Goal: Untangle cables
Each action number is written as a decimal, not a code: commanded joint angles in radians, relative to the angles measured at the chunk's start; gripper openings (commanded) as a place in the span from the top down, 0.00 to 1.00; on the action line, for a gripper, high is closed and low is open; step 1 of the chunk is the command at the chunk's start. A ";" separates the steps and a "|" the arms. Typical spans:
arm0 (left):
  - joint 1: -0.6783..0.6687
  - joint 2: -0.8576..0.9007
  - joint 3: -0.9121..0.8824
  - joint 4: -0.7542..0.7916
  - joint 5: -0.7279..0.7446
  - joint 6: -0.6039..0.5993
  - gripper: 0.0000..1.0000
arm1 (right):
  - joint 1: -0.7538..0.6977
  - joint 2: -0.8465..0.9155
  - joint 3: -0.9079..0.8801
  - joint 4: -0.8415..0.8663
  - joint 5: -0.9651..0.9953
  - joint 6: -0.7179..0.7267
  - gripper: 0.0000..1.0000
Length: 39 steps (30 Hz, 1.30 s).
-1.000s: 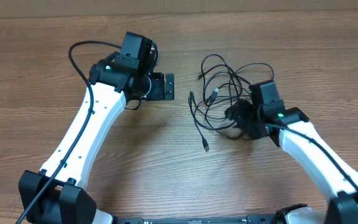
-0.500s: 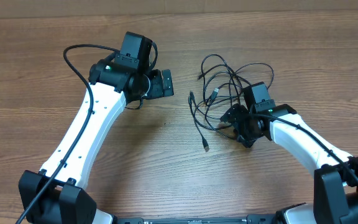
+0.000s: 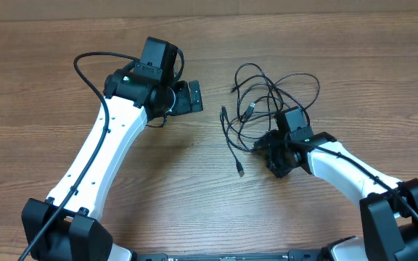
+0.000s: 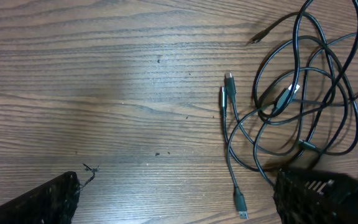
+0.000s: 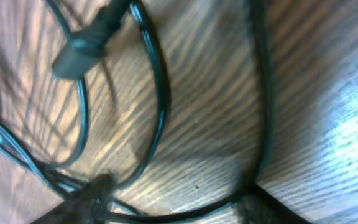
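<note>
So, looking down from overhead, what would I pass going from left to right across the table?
left arm → left gripper → cables → right arm

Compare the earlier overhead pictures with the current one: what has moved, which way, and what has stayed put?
The right gripper slid left and slightly towards the robot's base, along the near edge of the cables; whether it grips a strand cannot be told. The cables kept their layout, and the left gripper, open, stayed to their left.
</note>
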 commanded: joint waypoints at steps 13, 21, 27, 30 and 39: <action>0.006 0.008 0.003 0.005 -0.015 -0.010 0.01 | 0.013 -0.031 0.039 0.012 0.111 -0.158 0.96; 0.006 0.008 0.003 0.005 -0.015 -0.010 0.00 | 0.009 -0.251 0.270 -0.197 0.083 -0.325 0.96; 0.006 0.008 0.003 0.005 -0.015 -0.010 0.00 | 0.009 -0.416 0.452 -0.364 0.274 -0.390 0.96; 0.006 0.008 0.003 0.005 -0.015 -0.010 0.00 | 0.009 -0.489 0.491 -0.423 0.467 -0.389 0.96; 0.006 0.008 0.003 0.005 -0.015 -0.010 0.00 | 0.009 -0.594 0.491 -0.553 0.929 -0.389 0.85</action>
